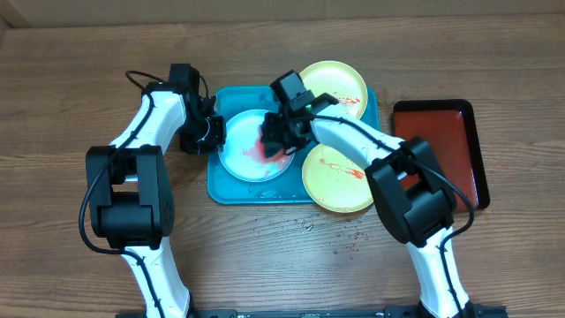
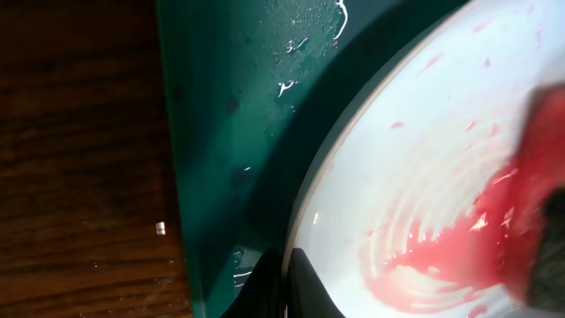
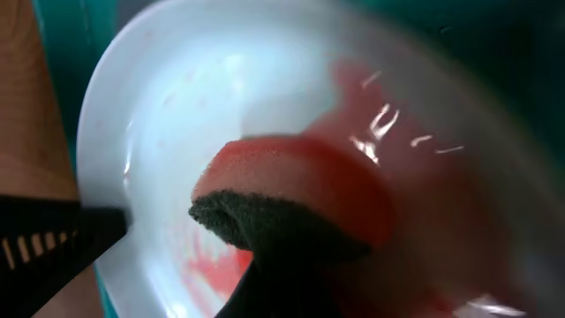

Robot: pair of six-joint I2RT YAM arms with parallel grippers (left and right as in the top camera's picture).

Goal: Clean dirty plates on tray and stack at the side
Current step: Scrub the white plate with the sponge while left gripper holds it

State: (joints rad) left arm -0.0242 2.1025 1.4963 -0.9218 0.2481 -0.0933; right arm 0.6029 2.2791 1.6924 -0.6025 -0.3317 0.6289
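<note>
A white plate (image 1: 240,152) (image 2: 415,150) (image 3: 168,106) lies in the left half of the turquoise tray (image 1: 222,189) (image 2: 229,106), smeared with red sauce (image 2: 441,261). My left gripper (image 1: 212,134) (image 2: 288,265) is shut on this plate's left rim. My right gripper (image 1: 275,140) (image 3: 300,269) is shut on a red sponge (image 1: 270,147) (image 3: 291,190) with a dark scouring side, pressed onto the plate's right half. Two yellow-green plates sit on the tray's right side: one at the back (image 1: 335,81), one at the front (image 1: 340,181) with red streaks.
A dark red tray (image 1: 441,146) lies on the wooden table to the right of the turquoise one. Small specks and droplets (image 1: 353,238) dot the table in front of the tray. The front yellow-green plate overhangs the tray's front rim.
</note>
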